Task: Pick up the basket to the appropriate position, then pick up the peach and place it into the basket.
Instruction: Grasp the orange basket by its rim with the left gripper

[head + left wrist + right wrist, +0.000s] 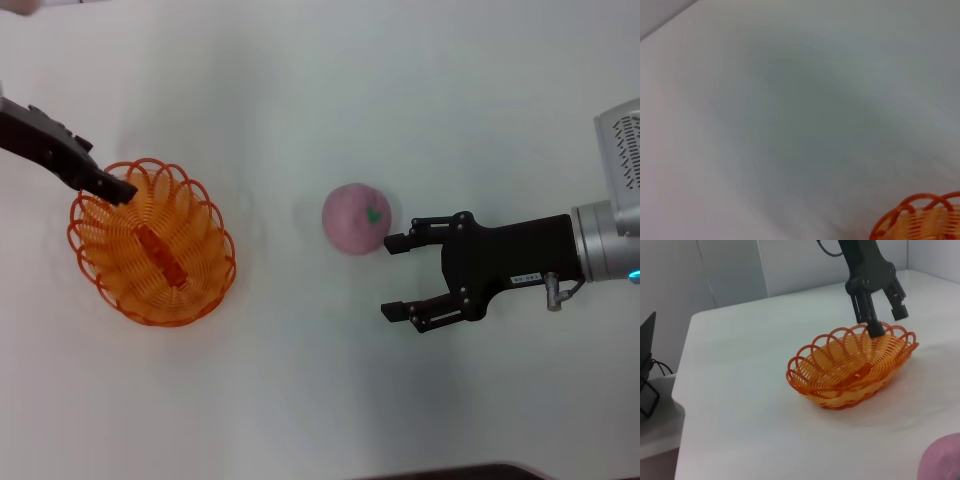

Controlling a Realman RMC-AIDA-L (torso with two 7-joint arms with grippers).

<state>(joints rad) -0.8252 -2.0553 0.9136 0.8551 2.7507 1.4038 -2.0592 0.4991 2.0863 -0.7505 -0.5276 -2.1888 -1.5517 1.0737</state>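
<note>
Right wrist view shows the left tool (880,322) spread astride the basket (850,365) rim; head view shows the right tool (400,277) apart beside the peach (355,218)

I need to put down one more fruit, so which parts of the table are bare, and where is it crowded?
Bare: the white table along the far side, the near strip before the basket, and the gap between basket and peach. Crowded: the basket's far rim, where the left gripper stands, one finger inside, one outside, and the peach's right side, where the open right gripper sits.
</note>
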